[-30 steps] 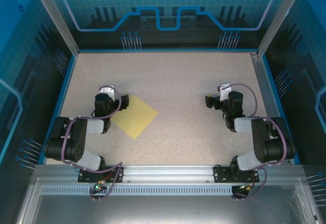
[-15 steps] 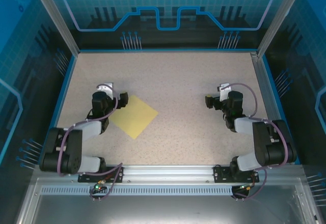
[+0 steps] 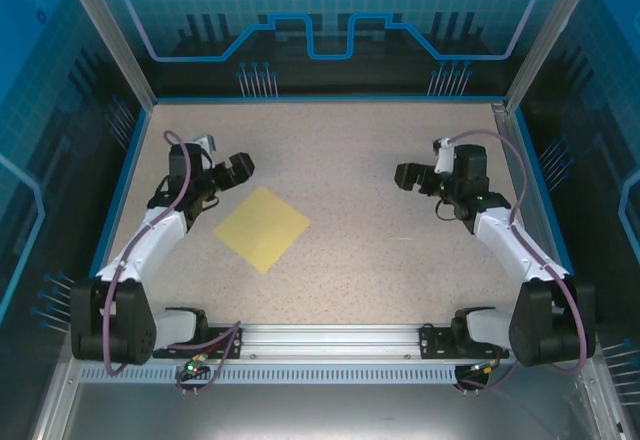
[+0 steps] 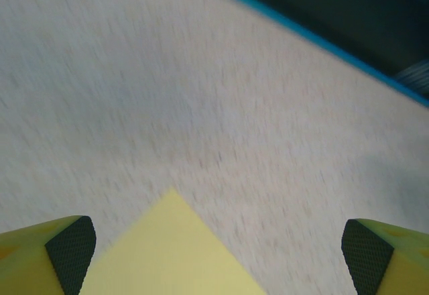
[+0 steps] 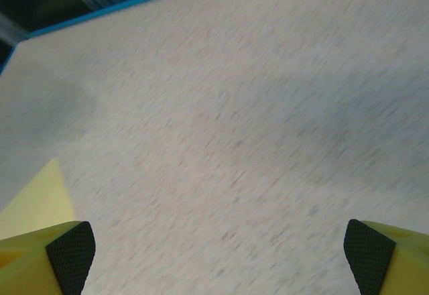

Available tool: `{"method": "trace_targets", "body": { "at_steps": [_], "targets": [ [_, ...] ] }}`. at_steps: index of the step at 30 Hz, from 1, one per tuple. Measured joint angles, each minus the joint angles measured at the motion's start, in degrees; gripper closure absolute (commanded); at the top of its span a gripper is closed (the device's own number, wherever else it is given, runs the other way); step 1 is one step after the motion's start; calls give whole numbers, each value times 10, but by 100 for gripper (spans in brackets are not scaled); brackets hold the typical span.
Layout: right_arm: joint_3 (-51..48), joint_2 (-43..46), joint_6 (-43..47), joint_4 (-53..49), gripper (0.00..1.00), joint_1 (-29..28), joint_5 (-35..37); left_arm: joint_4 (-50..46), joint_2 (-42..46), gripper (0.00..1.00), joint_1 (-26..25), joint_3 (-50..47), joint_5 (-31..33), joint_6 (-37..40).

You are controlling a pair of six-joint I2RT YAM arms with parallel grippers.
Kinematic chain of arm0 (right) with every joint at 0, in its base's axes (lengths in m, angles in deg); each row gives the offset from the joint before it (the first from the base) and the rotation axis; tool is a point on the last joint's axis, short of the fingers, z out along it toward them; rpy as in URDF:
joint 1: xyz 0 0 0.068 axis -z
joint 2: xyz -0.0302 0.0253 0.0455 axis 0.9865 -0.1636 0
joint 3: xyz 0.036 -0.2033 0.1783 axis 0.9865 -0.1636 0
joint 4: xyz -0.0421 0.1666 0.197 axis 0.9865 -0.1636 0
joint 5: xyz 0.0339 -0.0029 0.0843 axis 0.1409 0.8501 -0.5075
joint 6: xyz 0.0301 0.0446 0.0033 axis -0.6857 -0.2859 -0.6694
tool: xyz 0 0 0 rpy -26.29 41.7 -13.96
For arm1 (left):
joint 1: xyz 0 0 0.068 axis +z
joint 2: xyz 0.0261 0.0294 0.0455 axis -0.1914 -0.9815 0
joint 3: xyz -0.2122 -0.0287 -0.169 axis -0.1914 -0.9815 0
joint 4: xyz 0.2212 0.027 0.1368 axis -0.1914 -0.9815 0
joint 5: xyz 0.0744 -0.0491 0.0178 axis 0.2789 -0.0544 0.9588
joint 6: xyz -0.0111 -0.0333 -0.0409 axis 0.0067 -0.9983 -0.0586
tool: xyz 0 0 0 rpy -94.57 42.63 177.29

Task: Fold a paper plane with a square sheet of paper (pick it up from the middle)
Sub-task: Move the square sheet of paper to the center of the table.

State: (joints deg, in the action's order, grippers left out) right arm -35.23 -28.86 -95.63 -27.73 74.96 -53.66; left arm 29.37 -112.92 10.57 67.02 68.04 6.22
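**Both grippers released, sheet lying flat and untouched**

Your left gripper (image 3: 231, 168) has its jaws spread wide with nothing between them. It points toward the middle of the table and sits just past the far-left edge of the square sheet of paper (image 3: 263, 228), close to it but not on it. From the left wrist camera you see the two yellow fingers with dark pads (image 4: 70, 245) in the bottom corners of the view. One corner of the sheet (image 4: 175, 255) points away from you between them, nearer the left-hand finger.

Your right gripper (image 3: 410, 175) is also fully released and holds nothing. It faces left across the table, well apart from the sheet. From the right wrist camera its dark pads (image 5: 70, 248) frame bare tabletop, and a pale-yellow corner of the sheet (image 5: 39, 201) shows at the left edge, above the left-hand finger. Both wrist views are blurred.

The sheet lies flat and unfolded, turned like a diamond in the top view. It is left of the table's centre, nearer your left arm (image 3: 150, 240) than your right arm (image 3: 510, 245).

The speckled beige table (image 3: 360, 150) has a blue border (image 3: 320, 99), and an aluminium rail (image 3: 330, 338) at the near edge carries both arm bases.
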Motion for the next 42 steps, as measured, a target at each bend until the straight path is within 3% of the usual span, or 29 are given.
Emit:
{"method": "trace_targets", "body": {
  "at_steps": [6,11,17,27,35,42],
  "targets": [
    [-5,17,-21,-56,1,-79,-49,-73,-63,3,-30,0,-77,-34],
    [14,0,-19,-80,1,-127,-54,-85,-97,3,-79,0,-89,-41],
    [17,-36,-19,-83,0,-174,-48,-87,-165,3,-93,4,-79,-59],
    [14,-48,-24,-101,1,-184,2,-89,-228,4,-128,49,-66,-67],
    [-30,-22,-49,-128,1,-182,68,-80,-291,4,-223,117,-65,-66],
    [-64,23,-76,-134,1,-165,65,-69,-337,6,-296,173,-79,-78]
  ]
}}
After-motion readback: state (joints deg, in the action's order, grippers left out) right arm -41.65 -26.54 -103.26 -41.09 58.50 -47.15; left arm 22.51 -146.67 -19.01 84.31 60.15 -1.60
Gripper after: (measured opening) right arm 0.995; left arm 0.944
